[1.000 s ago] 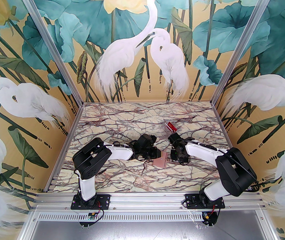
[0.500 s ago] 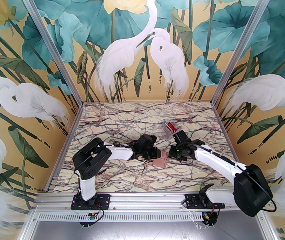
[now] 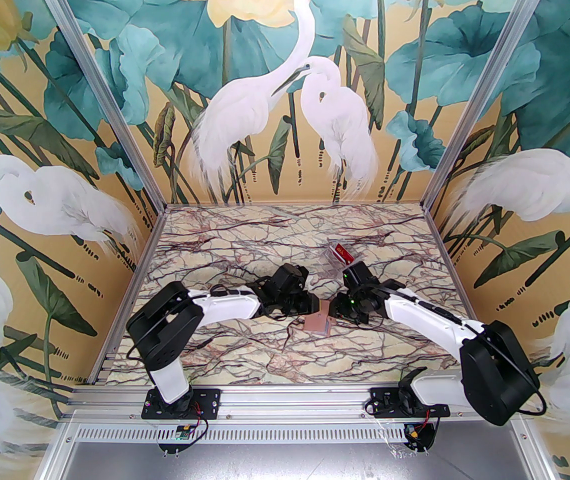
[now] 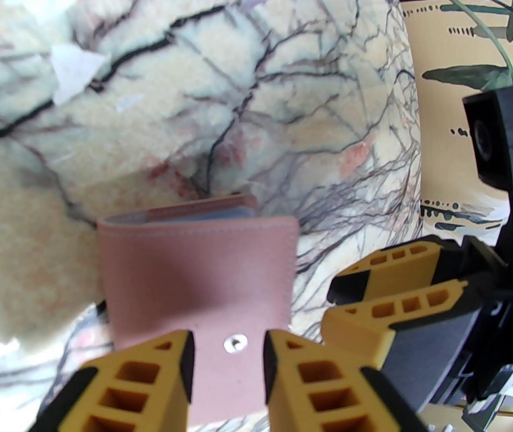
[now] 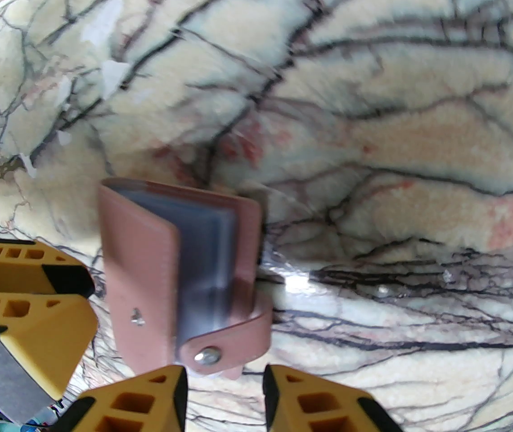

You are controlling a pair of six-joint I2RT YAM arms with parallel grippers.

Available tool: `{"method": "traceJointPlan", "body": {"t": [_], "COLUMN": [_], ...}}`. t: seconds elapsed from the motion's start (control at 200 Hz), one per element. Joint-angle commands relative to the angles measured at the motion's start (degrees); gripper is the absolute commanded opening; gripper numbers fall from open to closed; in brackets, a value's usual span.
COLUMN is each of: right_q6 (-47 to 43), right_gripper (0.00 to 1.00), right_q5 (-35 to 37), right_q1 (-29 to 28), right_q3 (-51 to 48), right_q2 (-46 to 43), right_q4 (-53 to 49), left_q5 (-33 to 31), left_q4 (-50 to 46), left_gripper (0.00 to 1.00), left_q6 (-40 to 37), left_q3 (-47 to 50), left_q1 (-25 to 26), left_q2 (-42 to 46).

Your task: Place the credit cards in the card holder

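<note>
Card holder (image 3: pixel 318 321), mid-frame on table (image 3: pixel 245 363), is judged light & floppy, best taken by its snap tab (image 5: pixel 227 344); left tool (image 4: pixel 228 344) & right tool (image 5: pixel 225 376) are seen part-open, nothing gripped.

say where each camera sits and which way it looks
top external: high behind, looking down on the table; left arm and right arm show.
left wrist: on its arm, looking past the left gripper at the card holder.
right wrist: on its arm, looking past the right gripper at the same holder.
shared: each wrist view catches the other gripper.
</note>
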State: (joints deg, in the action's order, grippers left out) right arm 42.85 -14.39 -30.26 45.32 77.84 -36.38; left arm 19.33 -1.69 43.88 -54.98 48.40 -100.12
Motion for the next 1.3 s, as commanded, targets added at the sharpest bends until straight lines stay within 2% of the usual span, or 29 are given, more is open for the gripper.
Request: {"method": "traceJointPlan", "body": {"t": [0.0,0.165,0.335,0.74,1.295], "right_q6": [-0.75,-0.45,-0.23,0.13,-0.14], "right_gripper": [0.36,0.36,0.35,0.35,0.27], "right_q5": [3.97,5.84,7.59,10.16,16.07], "right_q1": [-1.8,-3.86,-4.83,-7.62,-11.46], "right_q3": [3.56,6.15,7.24,8.98,15.37], "right_q2": [1.2,3.06,4.84,9.18,15.87], "right_q4": [-4.46,-6.2,-7.09,-8.71,-13.42], "left_q5": [-3.59,0.49,0.61,-2.25,-2.85], "left_q4": [-4.27,-2.84,-2.67,-5.78,-5.43], "left_gripper": [0.29,0.18,0.13,0.12,0.11], "left_q6": [-1.4,-0.97,-1.46,-2.53,-1.94], "left_q3": [0.6,1.0,1.06,-0.57,0.1], "left_q1": [0.12,0.24,0.46,1.96,1.98], "left_q2": [1.79,-1.55,-3.7,-7.65,-7.64]}}
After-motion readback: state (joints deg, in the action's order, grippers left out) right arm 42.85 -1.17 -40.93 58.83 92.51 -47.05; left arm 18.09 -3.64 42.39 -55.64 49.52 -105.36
